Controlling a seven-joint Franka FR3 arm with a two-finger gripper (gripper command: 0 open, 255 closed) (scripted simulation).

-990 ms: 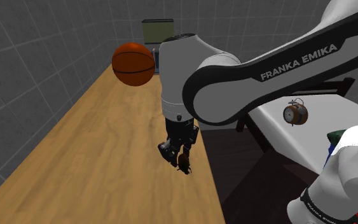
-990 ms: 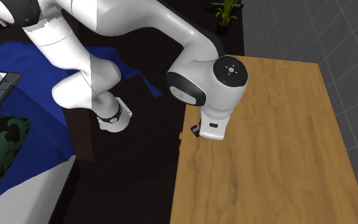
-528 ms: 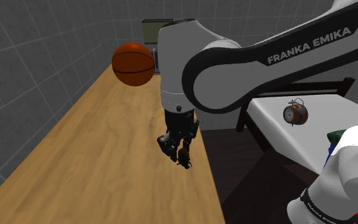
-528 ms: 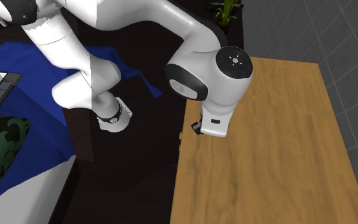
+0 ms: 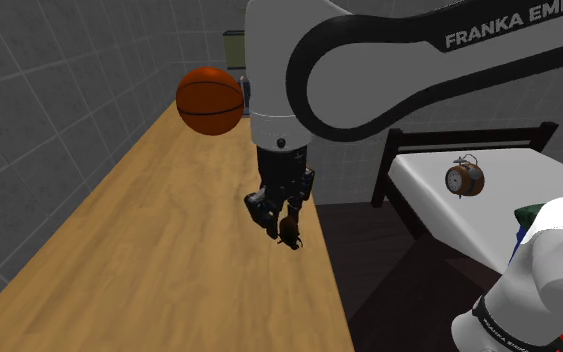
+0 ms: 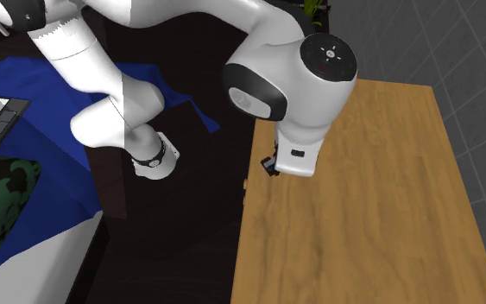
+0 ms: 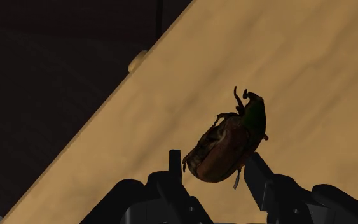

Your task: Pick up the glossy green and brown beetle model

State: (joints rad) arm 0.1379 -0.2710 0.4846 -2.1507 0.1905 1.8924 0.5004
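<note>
- The gripper (image 5: 282, 228) is pinching the beetle (image 7: 229, 141). Its two black fingers (image 7: 261, 182) sit hard against either side of the brown shell, w/ nothing else between them.
- The beetle hangs at the fingertips over the wooden table (image 5: 149, 250), near the edge on the shoulder view's right. It looks clear of the wood, tho I can't say how far.
- It's held skewed: the green head and front legs poke out past the fingertips, and the grip is on the rear half of the body.
- Step in hand, as I read it, is the lift. The grab looks made, so what's left is getting it up w/o losing it.
- Best way, imo: go straight up and slow, w/ no wrist twist. The shell is glossy and rounded, so a jerk could squirt it out from between the pads.
- Hold the squeeze even. Loosening risks a drop, and clamping harder on a curved shell may pop it sideways.
- Watch the table edge. A slip here could send it off onto the dark floor, so drifting a bit inward over the wood while rising would be safer.
- The basketball (image 5: 209, 101) sits well apart at the far end and is no obstacle to the way up.
</note>
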